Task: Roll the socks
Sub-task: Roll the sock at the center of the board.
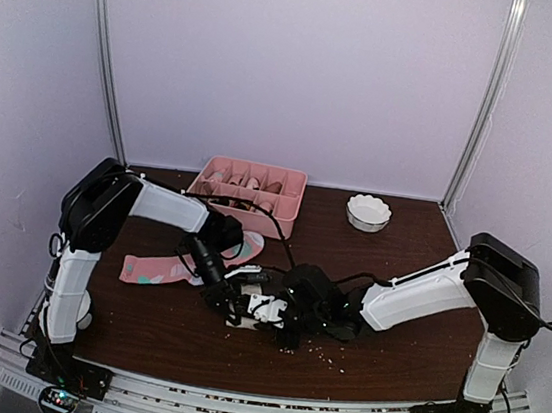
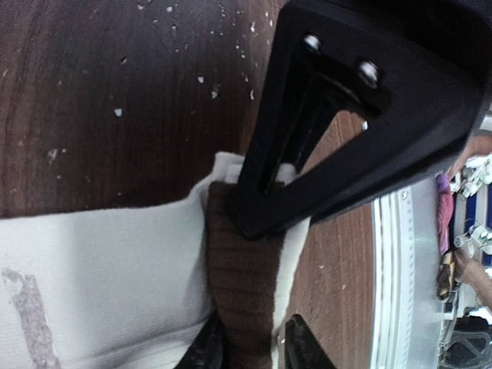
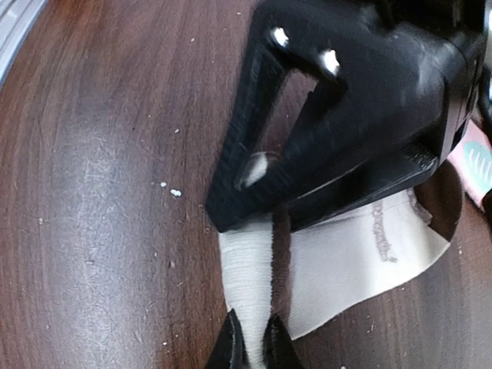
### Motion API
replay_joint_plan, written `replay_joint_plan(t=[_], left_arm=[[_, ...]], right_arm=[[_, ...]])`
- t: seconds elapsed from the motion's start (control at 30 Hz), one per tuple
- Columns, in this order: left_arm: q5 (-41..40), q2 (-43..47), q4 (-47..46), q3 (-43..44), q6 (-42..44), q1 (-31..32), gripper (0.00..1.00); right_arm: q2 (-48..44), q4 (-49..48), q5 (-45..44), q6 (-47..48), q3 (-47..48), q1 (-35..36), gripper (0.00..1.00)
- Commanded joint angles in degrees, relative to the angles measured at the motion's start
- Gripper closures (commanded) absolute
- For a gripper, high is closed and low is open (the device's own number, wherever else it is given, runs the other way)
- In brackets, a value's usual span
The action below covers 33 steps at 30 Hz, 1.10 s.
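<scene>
cream sock (image 2: 100,284) clamped in the right end effector (image 3: 250,342); left end effector (image 2: 250,346) straddles the brown cuff (image 2: 238,261), grip unclear. opposing pulls could undo the fold.

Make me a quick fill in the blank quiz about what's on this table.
1. The white bowl sits to the ___ of the pink divided tray.
2. The cream sock has a dark ___ end band.
3. The pink sock lies to the ___ of the cream sock.
Answers: right, brown, left.
</scene>
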State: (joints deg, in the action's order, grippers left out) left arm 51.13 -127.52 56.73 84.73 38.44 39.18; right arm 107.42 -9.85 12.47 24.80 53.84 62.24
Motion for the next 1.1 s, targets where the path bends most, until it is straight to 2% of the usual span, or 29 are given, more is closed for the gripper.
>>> replay_joint_plan(t=[0.0,0.1,0.27,0.4,0.57,0.73,0.9,1.07], left_arm=[[-5.3,1.3,1.3,3.1,0.7,-2.0,0.58],[-5.4,3.0,1.2,3.9,-0.4,-3.2,0.42],[-4.2,4.2,1.7,4.1,-0.1,-4.0,0.31],[-3.9,3.4,1.3,4.5,-0.2,-4.0,0.31],[-6.7,2.5,-3.7,4.4,-2.9,-4.0,0.32],[-7.4,-2.1,-4.1,9.2,-3.7,-3.5,0.34],[-2.4,-4.6,-2.3,12.4,-3.3,-3.3,0.34],[-1.4,-3.4,-0.7,11.6,-1.1,-4.1,0.34]], right_arm=[[0.8,5.1,6.0,-5.8,-0.5,-0.5,1.0],[-0.1,5.6,7.5,-8.4,-1.1,-0.5,1.0],[-0.6,7.1,9.3,-11.9,-1.1,-0.4,1.0],[0.0,8.6,10.5,-14.8,-0.5,-0.4,1.0],[2.2,13.1,12.6,-19.3,2.7,-0.4,1.0],[4.2,14.8,12.3,-23.5,4.1,-0.6,1.0],[6.8,13.8,13.9,-30.9,4.6,-3.0,1.0],[10.2,15.5,17.5,-36.1,6.7,-5.4,1.0]])
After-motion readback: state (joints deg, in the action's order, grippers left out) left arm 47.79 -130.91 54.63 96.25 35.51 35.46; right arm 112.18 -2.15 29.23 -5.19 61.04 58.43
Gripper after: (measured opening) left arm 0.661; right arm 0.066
